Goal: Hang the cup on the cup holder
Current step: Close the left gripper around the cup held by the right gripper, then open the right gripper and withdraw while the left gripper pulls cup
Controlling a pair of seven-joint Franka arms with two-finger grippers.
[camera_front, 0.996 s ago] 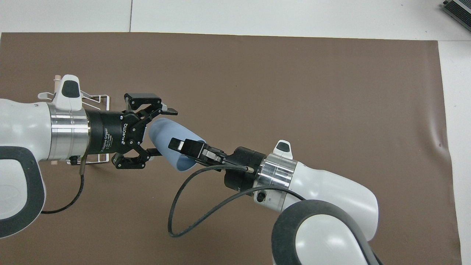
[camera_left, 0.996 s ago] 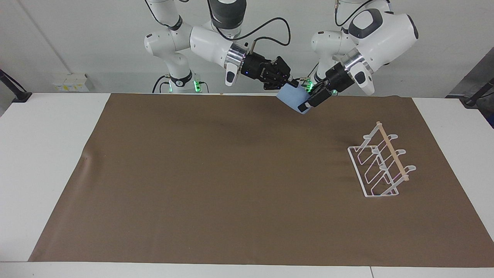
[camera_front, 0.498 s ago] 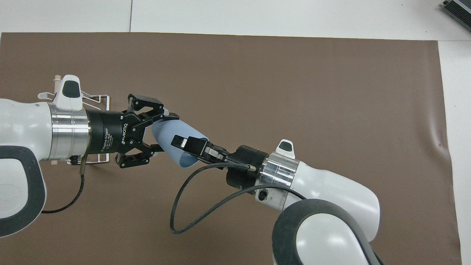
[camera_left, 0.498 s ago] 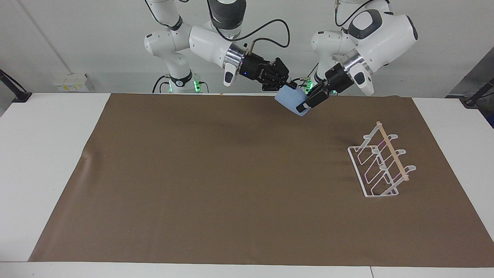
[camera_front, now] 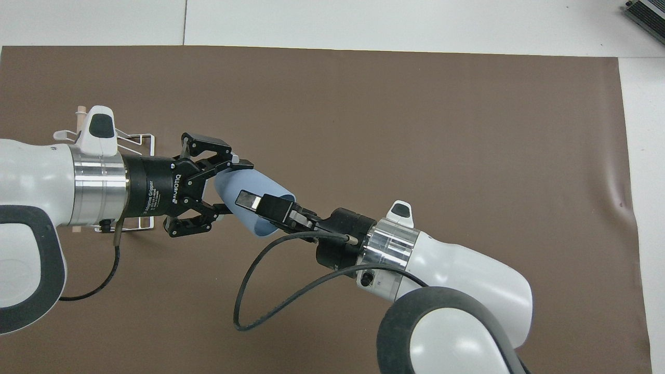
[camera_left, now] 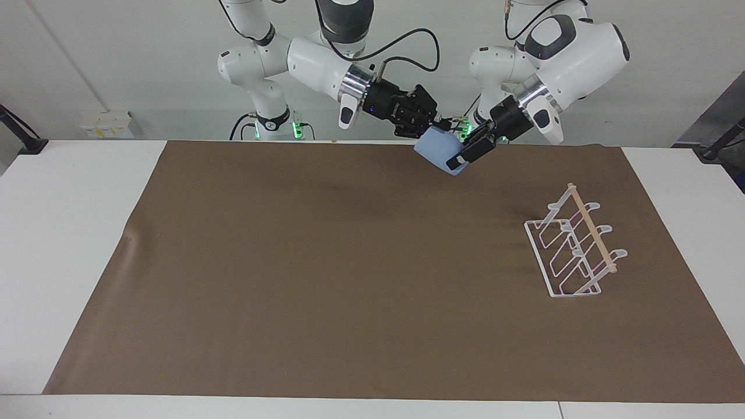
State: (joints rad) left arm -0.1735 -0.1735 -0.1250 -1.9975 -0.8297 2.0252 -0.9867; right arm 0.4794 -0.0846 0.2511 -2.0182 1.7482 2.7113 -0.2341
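Observation:
The light-blue cup [camera_left: 437, 150] is held tilted in the air over the brown mat's edge nearest the robots, between both grippers. It also shows in the overhead view [camera_front: 236, 183]. My left gripper [camera_left: 457, 153] [camera_front: 229, 188] is shut around the cup's narrow end, one finger on each side. My right gripper [camera_left: 433, 127] [camera_front: 252, 206] is opening at the cup's wall at the rim end. The white wire cup holder [camera_left: 576, 250] with its wooden rod stands empty toward the left arm's end of the table. In the overhead view the cup holder [camera_front: 139, 139] is mostly hidden under my left arm.
A brown mat [camera_left: 320, 262] covers most of the white table [camera_left: 64, 233]. A black cable [camera_front: 249, 291] loops below my right wrist. A wrinkle in the mat [camera_left: 131, 238] lies toward the right arm's end.
My left gripper's fingers have closed from wide open onto the cup's narrow end. My right gripper has begun to let go of the rim end. The cup has barely shifted.

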